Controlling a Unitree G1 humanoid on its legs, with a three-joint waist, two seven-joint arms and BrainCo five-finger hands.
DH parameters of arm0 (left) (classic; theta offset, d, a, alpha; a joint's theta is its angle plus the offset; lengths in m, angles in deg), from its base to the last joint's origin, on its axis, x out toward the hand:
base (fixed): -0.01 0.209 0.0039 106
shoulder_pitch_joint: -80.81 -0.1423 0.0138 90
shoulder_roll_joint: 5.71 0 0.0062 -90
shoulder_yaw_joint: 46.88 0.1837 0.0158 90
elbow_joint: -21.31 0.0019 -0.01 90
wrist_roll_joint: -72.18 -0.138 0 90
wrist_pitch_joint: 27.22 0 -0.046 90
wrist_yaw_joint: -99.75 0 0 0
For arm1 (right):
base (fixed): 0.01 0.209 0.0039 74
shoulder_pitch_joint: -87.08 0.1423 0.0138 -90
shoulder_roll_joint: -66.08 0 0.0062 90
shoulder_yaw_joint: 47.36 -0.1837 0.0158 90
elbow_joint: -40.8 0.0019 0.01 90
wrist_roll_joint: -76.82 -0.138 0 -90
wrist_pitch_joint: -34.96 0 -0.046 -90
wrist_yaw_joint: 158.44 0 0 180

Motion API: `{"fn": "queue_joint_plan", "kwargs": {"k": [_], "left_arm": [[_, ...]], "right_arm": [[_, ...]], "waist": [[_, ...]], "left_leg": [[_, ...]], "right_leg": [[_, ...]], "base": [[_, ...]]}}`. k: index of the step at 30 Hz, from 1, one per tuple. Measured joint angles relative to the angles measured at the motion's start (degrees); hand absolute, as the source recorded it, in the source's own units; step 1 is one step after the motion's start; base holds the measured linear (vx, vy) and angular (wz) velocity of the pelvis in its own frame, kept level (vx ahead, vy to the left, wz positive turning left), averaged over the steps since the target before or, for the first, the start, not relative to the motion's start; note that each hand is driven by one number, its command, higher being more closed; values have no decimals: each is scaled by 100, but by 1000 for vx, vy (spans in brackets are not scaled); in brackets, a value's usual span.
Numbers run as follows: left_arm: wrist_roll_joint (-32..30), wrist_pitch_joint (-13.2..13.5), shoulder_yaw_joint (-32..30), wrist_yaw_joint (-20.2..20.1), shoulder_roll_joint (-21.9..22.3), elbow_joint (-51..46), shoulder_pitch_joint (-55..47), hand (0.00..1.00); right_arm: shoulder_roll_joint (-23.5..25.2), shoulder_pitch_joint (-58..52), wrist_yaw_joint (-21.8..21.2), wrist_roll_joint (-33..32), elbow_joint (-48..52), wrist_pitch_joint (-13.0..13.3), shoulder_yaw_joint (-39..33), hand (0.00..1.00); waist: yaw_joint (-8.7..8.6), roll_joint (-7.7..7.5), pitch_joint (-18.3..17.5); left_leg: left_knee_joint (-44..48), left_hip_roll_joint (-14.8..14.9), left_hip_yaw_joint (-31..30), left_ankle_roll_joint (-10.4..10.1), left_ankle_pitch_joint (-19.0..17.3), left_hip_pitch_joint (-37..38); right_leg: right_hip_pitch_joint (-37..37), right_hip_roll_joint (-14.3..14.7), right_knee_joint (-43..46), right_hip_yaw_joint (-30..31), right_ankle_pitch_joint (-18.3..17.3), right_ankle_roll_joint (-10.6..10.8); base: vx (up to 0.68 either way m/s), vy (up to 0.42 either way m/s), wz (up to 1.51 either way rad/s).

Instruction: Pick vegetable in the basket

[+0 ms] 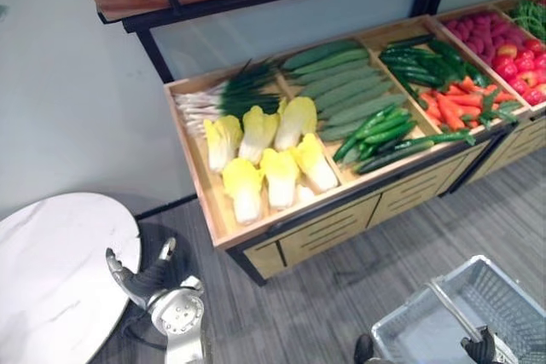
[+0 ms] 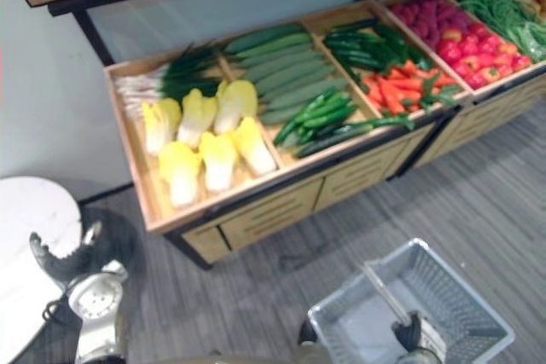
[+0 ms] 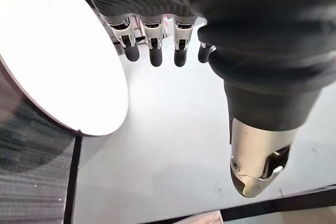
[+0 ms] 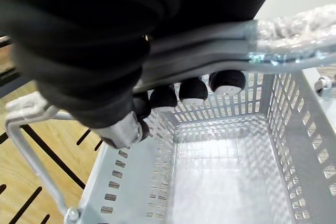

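The basket (image 2: 354, 326) is empty; the vegetables all lie in the wooden display (image 1: 198, 178), with cabbages (image 1: 264, 155) at my left end, then cucumbers (image 1: 341, 87) and carrots (image 1: 456, 106). My right hand (image 4: 164, 97) is clenched round the basket's handle (image 4: 294, 30) (carrying it low, near the display). The left hand (image 1: 141, 283) hangs beside the round white table (image 1: 51, 279), fingers loose and holding nothing. My worry: the cabbages lie touching, so a careless grab may drag a neighbour over the front lip.
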Motion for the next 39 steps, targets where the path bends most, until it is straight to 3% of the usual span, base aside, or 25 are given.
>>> {"fn": "queue_joint_plan", "kwargs": {"k": [2, 7, 9, 14, 17, 31, 39], "left_arm": [[0, -100, -5, 50, -120, 58, 104, 0], [-147, -115, -19, 222, -326, 340, 439, 0], [-158, -128, -19, 232, -361, 393, 538, 0], [-168, -225, -66, 271, -423, 685, 749, 0], [-172, -314, -67, 340, -458, 789, 828, 0], [-207, -480, -180, 549, -674, 1613, 1506, 0], [-205, -527, -158, 623, -839, 1886, 1752, 0]], "right_arm": [[0, 47, -1, 106, 1, -1, 46, 100], [-19, 66, -7, 177, 21, -1, 128, 100], [-22, 66, -7, 180, 21, 0, 136, 100], [-61, 57, -6, 181, 35, 7, 190, 100], [-140, 62, -6, 181, 65, 17, 337, 100], [-289, 104, 4, 182, 273, 213, 669, 100], [-301, 129, 35, 181, 334, 226, 809, 100]], "waist": [[-132, -1, 1], [-140, -6, 9], [-252, -24, 20], [-306, -53, 48], [-423, -61, 53], [-486, -24, 230], [-604, -28, 271]], "left_leg": [[24, 5, 39, -3, -33, 3], [66, 42, 334, -35, -100, 93], [65, 48, 334, -39, -103, 95], [65, 61, 491, -57, -128, 103], [66, 71, 542, -72, -140, 116], [75, 115, 944, -122, -211, 30], [134, 87, 963, -123, -209, -45]], "right_leg": [[-8, 5, -2, 51, 3, 5], [-114, 60, -3, 344, 36, -8], [-117, 66, -4, 347, 36, -8], [-205, 91, -4, 494, 61, -31], [-218, 107, -5, 537, 61, -31], [-577, 233, -1, 947, 121, -70], [-690, 215, 1, 1057, 131, -82]], "base": [[-20, -2, -15], [4, -6, -29], [4, -3, -6], [-3, -9, -17], [-7, -8, -7], [-15, -26, -17], [2, -26, -8]]}}
